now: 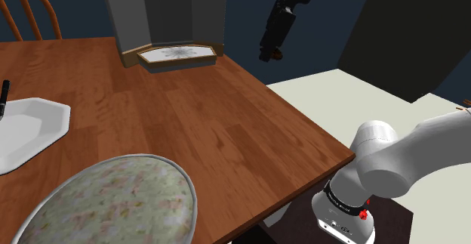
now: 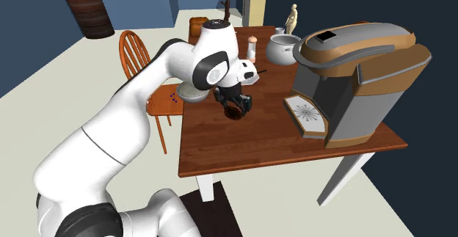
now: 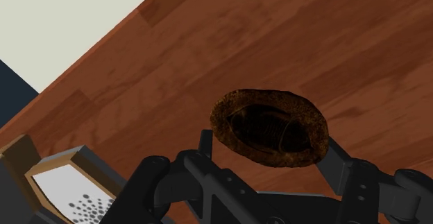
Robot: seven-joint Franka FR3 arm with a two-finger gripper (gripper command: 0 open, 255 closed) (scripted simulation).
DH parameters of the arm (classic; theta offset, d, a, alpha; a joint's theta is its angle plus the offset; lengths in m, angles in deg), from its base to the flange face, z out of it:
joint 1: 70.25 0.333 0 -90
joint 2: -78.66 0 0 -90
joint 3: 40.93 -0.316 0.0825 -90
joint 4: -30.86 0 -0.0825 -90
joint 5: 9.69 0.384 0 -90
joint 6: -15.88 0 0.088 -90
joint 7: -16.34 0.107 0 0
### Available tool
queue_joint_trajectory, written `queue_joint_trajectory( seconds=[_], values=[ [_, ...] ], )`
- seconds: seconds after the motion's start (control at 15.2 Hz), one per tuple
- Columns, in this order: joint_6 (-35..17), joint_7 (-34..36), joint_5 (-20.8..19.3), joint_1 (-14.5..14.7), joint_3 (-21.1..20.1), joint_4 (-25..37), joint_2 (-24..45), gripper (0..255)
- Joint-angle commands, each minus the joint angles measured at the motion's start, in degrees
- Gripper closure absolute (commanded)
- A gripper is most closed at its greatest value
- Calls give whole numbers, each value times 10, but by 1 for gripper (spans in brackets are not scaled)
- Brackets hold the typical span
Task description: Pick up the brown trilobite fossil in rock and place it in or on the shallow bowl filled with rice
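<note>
Black and two-fingered, the claw (image 3: 272,153) pinches the fossil (image 3: 270,127), a brown oval slab of rough rock with a darker ribbed trilobite sunk in its middle. One finger (image 3: 206,143) presses against one end of the rock and the other finger against the opposite end, so the stone spans the gap between them. In the second exterior view the claw (image 2: 235,102) hangs under the bent white arm (image 2: 139,118) with the fossil (image 2: 235,111) at its tip, held in the air above the reddish-brown wooden surface (image 2: 257,144) rather than lying on it. In the shoulder view the claw (image 1: 272,47) shows high up beyond the surface's far edge against the dark wall, with a reddish speck of fossil at its end. The bowl (image 1: 190,197), wide and shallow with a pale rim and a speckled cream filling, stands at the near corner of the surface (image 1: 226,129) in that view, well apart from the claw; in the second exterior view the bowl (image 2: 189,92) peeks out from behind the arm. A white dish (image 1: 30,125) lies just beside the bowl. A grey and tan coffee machine (image 2: 360,74) stands at the surface's other end, its drip tray (image 2: 308,115) facing the claw. A wooden chair (image 2: 136,52) stands by the surface near the bowl.
</note>
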Motion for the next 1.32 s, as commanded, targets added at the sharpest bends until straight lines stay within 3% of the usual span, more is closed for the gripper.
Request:
queue_joint_trajectory(
  seconds=[0.0,0.73,0.99,1.25],
  values=[
    [2,20,5,2,-18,16,12,255],
    [-10,180,9,5,-171,135,130,255],
    [-9,246,-16,1,-237,201,196,255],
    [2,325,-71,2,-316,284,285,255]
  ],
)
